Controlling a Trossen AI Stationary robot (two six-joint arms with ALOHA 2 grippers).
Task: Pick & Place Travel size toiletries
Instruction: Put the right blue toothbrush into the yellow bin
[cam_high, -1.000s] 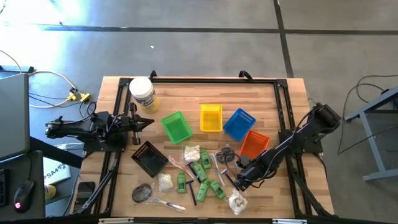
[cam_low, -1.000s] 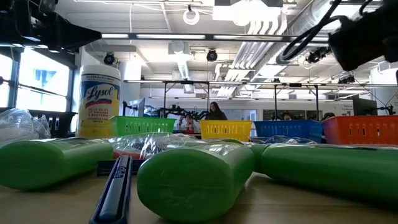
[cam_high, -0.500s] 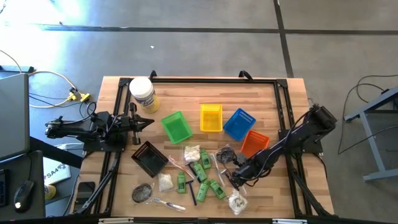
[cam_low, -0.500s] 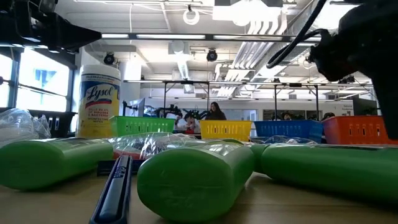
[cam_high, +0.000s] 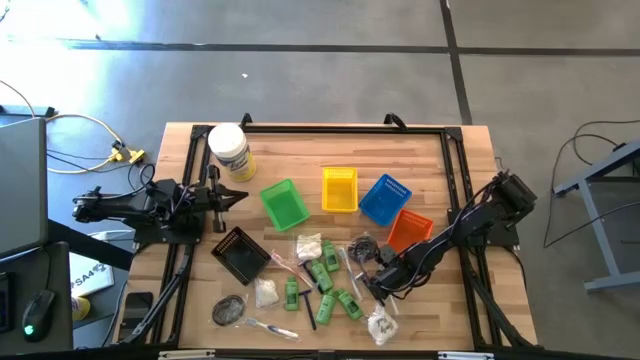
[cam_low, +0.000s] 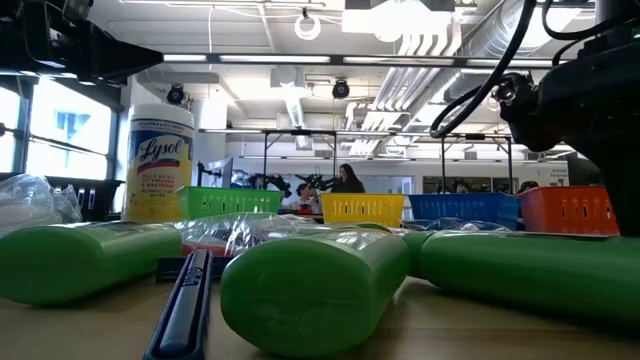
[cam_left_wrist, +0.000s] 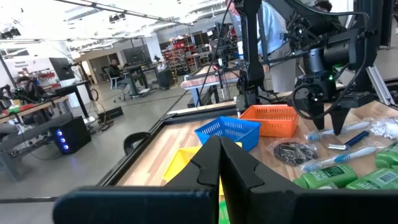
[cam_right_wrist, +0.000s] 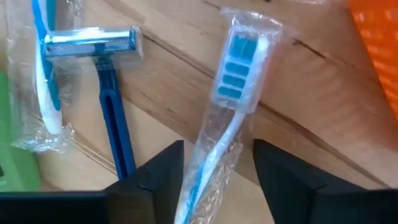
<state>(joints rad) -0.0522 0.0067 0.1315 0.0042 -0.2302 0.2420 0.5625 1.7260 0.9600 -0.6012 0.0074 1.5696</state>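
Down at the near right of the tabletop (cam_high: 420, 170), the high view can't really show the right tool (cam_high: 378, 285) tips, they're lost in the clutter. The right wrist view helps: a clear-wrapped toothbrush (cam_right_wrist: 227, 118) lies between the two fingers (cam_right_wrist: 152, 177), its handle end cut off at the frame edge. The jaws stand partly open, straddling it, not visibly pinching. A blue razor (cam_right_wrist: 102, 81) sits just beside. The left tool (cam_left_wrist: 221, 165) is closed, empty, parked over the left edge.
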